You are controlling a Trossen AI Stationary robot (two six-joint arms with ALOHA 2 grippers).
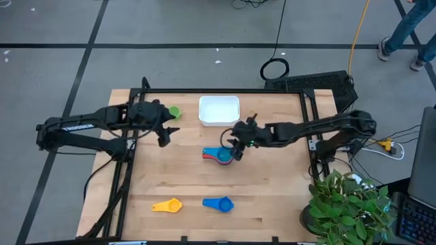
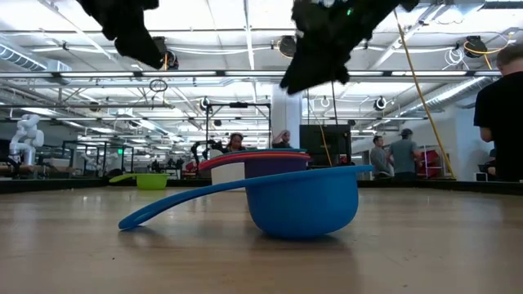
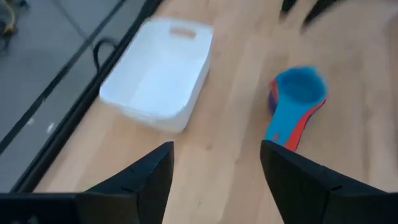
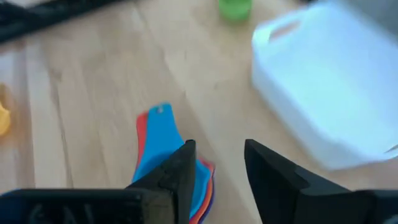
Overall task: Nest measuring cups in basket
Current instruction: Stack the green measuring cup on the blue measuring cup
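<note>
The white basket (image 1: 218, 110) stands at the table's far middle with nothing in it (image 3: 158, 74). Just in front of it lies a nested stack of measuring cups (image 1: 219, 155), light blue on top with red and dark blue under it (image 3: 295, 102). A green cup (image 1: 174, 112) sits to the basket's left. A yellow cup (image 1: 167, 205) and a mid blue cup (image 1: 218, 203) rest near the front edge. My right gripper (image 4: 221, 162) hangs open above the stack's bowl end, clear of it. My left gripper (image 3: 217, 168) hovers open, left of the stack, holding nothing.
A black frame (image 1: 225, 91) runs around the table's far edge and sides. A potted plant (image 1: 347, 204) stands at the front right corner. Bare wood lies between the stack and the two front cups. People stand in the room beyond the table (image 2: 392, 155).
</note>
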